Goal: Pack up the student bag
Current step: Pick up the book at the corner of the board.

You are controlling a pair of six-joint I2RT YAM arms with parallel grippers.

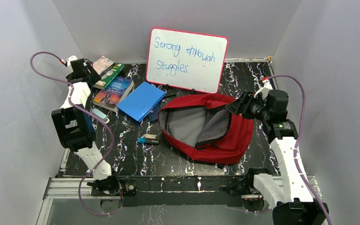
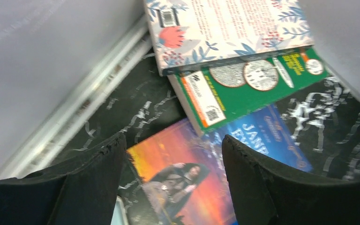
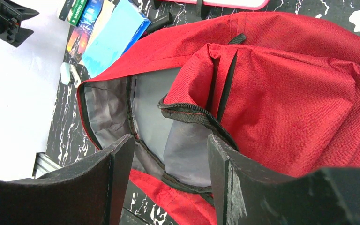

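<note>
Student bag [image 1: 236,133] unzipped (grey lining showing)
Right gripper [image 3: 168,145] wide open over its mouth; left gripper [image 2: 173,145] wide too, well apart from it.

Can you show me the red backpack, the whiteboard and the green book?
red backpack [image 1: 236,138], top view, on its red outer fabric.
whiteboard [image 1: 186,60], top view, on the middle of its white face.
green book [image 2: 255,103], left wrist view, on its green cover.
</note>
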